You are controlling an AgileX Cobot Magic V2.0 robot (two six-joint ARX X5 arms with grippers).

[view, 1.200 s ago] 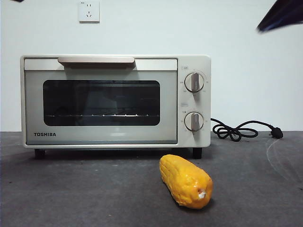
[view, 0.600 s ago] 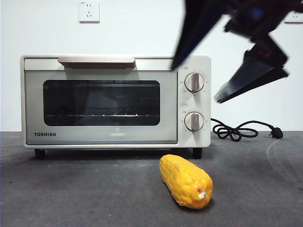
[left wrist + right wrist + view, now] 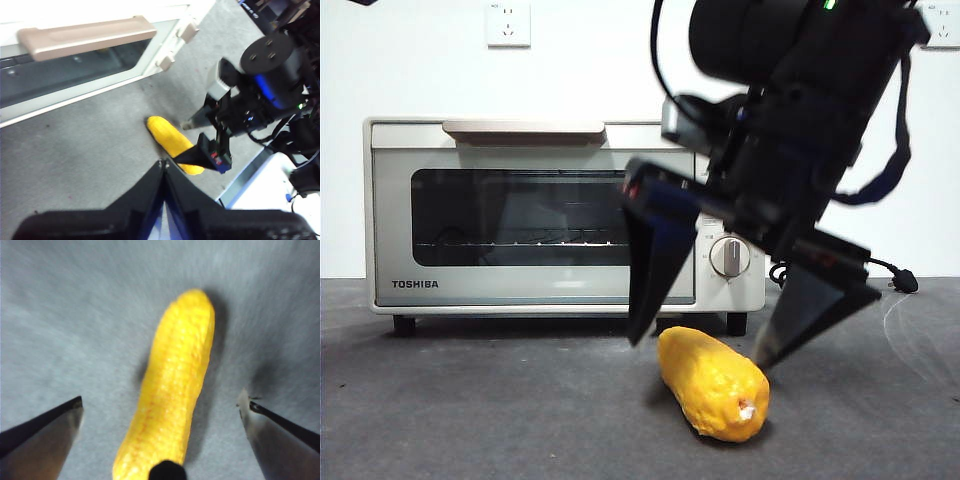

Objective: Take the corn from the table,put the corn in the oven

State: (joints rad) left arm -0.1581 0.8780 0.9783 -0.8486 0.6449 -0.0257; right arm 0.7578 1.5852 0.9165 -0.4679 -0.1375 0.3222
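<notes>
corn (image 3: 712, 383) lies on the table (image 3: 470, 410) in front of the oven (image 3: 560, 215), its long axis running between the wide-open jaws of the right gripper (image 3: 705, 345), one jaw on each side, not touching. the left gripper (image 3: 164, 165) waits farther off, jaws closed.

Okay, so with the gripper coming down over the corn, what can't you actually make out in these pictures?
- Oven upper knob: front view, hidden behind the right gripper.
- Oven interior: front view, dark glass shows only a rack; left wrist view, from above, shows little through the glass.
- Corn near end: right wrist view, cut off by the bottom edge.
- Knob markings: front view, too small to read.
- Left gripper: left wrist view, mostly cut off by the bottom edge.
</notes>
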